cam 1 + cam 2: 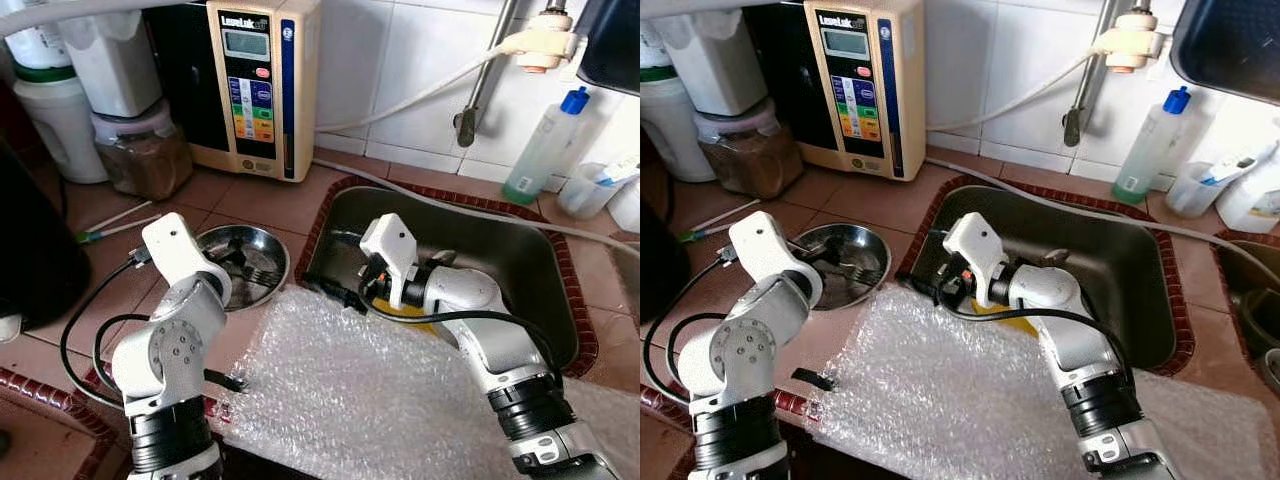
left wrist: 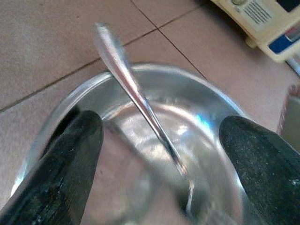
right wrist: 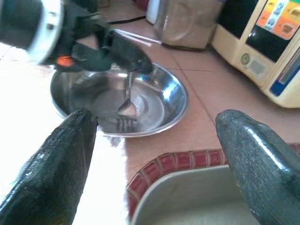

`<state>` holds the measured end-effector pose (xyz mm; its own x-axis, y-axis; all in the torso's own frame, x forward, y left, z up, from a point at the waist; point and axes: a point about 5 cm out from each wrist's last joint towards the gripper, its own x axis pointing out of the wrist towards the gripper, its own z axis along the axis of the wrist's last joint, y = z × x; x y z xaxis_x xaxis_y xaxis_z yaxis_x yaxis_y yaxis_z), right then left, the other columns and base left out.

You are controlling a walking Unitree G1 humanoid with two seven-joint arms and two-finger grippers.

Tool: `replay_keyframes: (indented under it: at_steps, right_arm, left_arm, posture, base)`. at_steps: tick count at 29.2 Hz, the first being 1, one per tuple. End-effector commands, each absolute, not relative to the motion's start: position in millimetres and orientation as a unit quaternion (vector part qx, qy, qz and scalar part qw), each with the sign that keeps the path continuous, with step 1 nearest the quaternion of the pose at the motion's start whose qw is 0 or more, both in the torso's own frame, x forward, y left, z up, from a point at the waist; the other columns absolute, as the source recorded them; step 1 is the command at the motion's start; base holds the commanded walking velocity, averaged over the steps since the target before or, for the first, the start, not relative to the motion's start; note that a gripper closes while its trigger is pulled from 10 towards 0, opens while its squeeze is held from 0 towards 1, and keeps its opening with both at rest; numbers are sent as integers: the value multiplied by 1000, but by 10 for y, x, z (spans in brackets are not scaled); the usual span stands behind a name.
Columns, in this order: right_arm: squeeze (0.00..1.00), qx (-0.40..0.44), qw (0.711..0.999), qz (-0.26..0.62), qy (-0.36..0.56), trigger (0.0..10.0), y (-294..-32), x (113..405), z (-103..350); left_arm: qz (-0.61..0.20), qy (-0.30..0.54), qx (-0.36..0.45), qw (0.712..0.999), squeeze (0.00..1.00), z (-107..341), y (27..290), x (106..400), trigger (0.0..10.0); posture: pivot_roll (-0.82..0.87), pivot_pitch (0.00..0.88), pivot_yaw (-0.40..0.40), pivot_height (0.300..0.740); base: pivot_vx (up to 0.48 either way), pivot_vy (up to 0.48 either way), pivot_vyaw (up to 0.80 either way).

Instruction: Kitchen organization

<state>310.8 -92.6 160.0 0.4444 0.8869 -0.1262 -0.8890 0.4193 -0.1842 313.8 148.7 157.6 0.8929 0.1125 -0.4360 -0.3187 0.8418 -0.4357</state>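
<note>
On the far left of the counter stand a white jug (image 1: 55, 120) and a jar of brown grains (image 1: 143, 150), with a beige water machine (image 1: 255, 85) just to their right against the tiled wall.

Nearer, the left gripper (image 2: 154, 154) hovers over a shallow steel bowl (image 1: 262, 285). Its two fingers are wide apart and hold nothing. Between them lies a fork (image 3: 125, 110), its tines down in the bottom of the bowl and its handle leaning up on the rim. The fingers are on both sides of the handle but are not touching it.

The risk here seems clear. The handle is thin, smooth and tilted, so if the fingers close a little off its line, it may slip away or turn. A push on the raised end could also tip the light bowl or slide it over the tiles.

To the right, a sheet of bubble wrap (image 1: 380, 400) covers the near counter. The right gripper (image 3: 154, 154) hangs at the near left corner of the sink (image 1: 545, 300), open wide and empty, and points toward the bowl. If both arms go for the bowl together, they may hit each other. The right arm's cable (image 1: 470, 318) could also catch on the sink edge.

Far right, a bottle with a blue cap (image 1: 545, 150) stands behind the sink.
</note>
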Motion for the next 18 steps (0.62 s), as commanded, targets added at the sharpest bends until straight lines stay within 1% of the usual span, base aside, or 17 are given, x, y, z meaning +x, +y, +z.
replay_keyframes:
  at_steps: [1, 2, 4, 6, 8, 9, 10, 14, 18]
  right_arm:
    - [0, -108, 835, 540, 7, 10000, -942, 3076, 1631]
    - [0, -94, 829, 550, 13, 10000, -954, 3051, 1645]
    - [0, -82, 829, 553, 17, 10000, -967, 3047, 1662]
    - [0, -50, 832, 553, 13, 10000, -997, 3064, 1754]
    - [0, -40, 835, 549, 6, 10000, -1017, 3084, 1811]
    - [0, -39, 835, 549, 6, 10000, -1023, 3086, 1821]
    - [0, -40, 836, 548, 6, 10000, -1028, 3087, 1821]
    - [0, -45, 837, 546, 13, 10000, -1035, 3075, 1807]
    - [0, -46, 837, 545, 15, 10000, -1029, 3067, 1797]
  left_arm:
    - [119, 212, -265, 933, 0, 1522, 1492, 3157, 10000]
    - [117, 213, -267, 933, 0, 1508, 1501, 3177, 10000]
    - [118, 215, -271, 931, 0, 1494, 1508, 3194, 10000]
    - [123, 216, -279, 928, 0, 1462, 1539, 3234, 3882]
    - [125, 214, -281, 927, 0, 1456, 1560, 3262, 275]
    - [126, 213, -283, 927, 0, 1455, 1565, 3272, 275]
    - [125, 212, -283, 927, 0, 1458, 1565, 3281, 0]
    - [120, 194, -283, 932, 0, 1509, 1564, 3316, 0]
    - [124, 193, -279, 932, 0, 1509, 1566, 3335, 0]
  posture:
    - [135, 0, -11, 740]
    - [131, 0, -10, 740]
    - [130, 0, -8, 740]
    - [126, 0, -5, 740]
    - [123, 0, -4, 740]
    - [122, 0, -3, 740]
    - [122, 0, -3, 740]
    - [122, 0, -5, 740]
    - [122, 0, -6, 740]
  base:
    - [0, 0, 0]
    - [0, 0, 0]
    - [0, 0, 0]
    - [0, 0, 0]
    - [0, 0, 0]
    - [0, 0, 0]
    - [0, 0, 0]
    - [0, 0, 0]
    - [0, 0, 0]
